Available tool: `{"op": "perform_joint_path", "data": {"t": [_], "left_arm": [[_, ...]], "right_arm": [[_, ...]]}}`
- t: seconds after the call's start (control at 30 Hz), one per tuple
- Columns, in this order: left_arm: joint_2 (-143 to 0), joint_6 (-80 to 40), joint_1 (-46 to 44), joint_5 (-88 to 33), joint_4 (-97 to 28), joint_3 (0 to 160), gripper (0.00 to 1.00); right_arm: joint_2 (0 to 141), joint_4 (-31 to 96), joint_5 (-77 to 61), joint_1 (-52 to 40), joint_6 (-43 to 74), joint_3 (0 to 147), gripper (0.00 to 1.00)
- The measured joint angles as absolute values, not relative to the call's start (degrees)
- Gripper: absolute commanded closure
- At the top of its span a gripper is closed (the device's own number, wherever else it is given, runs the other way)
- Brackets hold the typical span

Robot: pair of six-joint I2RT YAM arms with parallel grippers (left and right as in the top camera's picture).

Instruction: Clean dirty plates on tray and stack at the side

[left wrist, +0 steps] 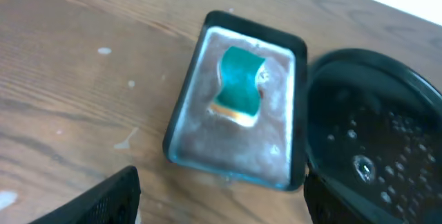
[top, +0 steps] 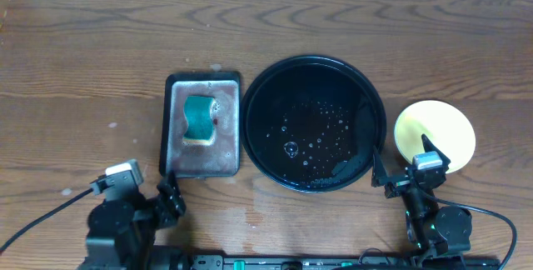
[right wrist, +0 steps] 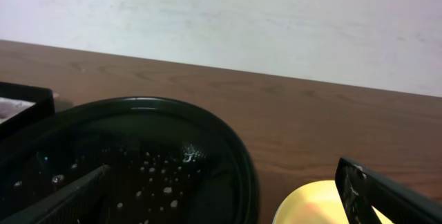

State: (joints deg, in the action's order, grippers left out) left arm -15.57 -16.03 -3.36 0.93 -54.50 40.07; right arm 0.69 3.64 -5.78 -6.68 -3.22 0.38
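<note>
The black round tray (top: 312,62) sits mid-table, wet with droplets and with no plate on it; it also shows in the left wrist view (left wrist: 387,99) and the right wrist view (right wrist: 231,151). A pale yellow plate (top: 437,124) lies on the table to the right of the tray, also in the right wrist view (right wrist: 311,207). The mint-blue plates do not show. My right gripper (top: 405,163) (right wrist: 228,207) is open and empty, well above the table between the tray and the yellow plate. My left gripper (top: 171,195) (left wrist: 221,207) is open and empty, in front of the grey tray.
A rectangular grey tray (top: 226,149) (left wrist: 207,141) stands left of the black tray and holds a green sponge (top: 198,118) (left wrist: 239,86). A white wall runs along the table's far edge.
</note>
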Motion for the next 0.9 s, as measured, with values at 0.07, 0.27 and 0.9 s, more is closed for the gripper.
{"op": "perform_joint_path", "data": {"t": [0.07,0.27,0.9], "left_arm": [[-13.34,-16.03,-3.03,1.13,-50.22,35.66,0.23],[-6.42,-16.03,-2.98,1.50,-38.46,24.34,0.23],[-0.58,-8.12,-2.98,1.69,1.13,5.04,0.23]], "right_arm": [[0.69,3.62,-5.76,-6.68,-3.25,0.38,0.01],[0.69,3.62,-5.76,-6.68,-3.25,0.38,0.01],[0.69,3.62,-5.76,-6.68,-3.25,0.38,0.01]]}}
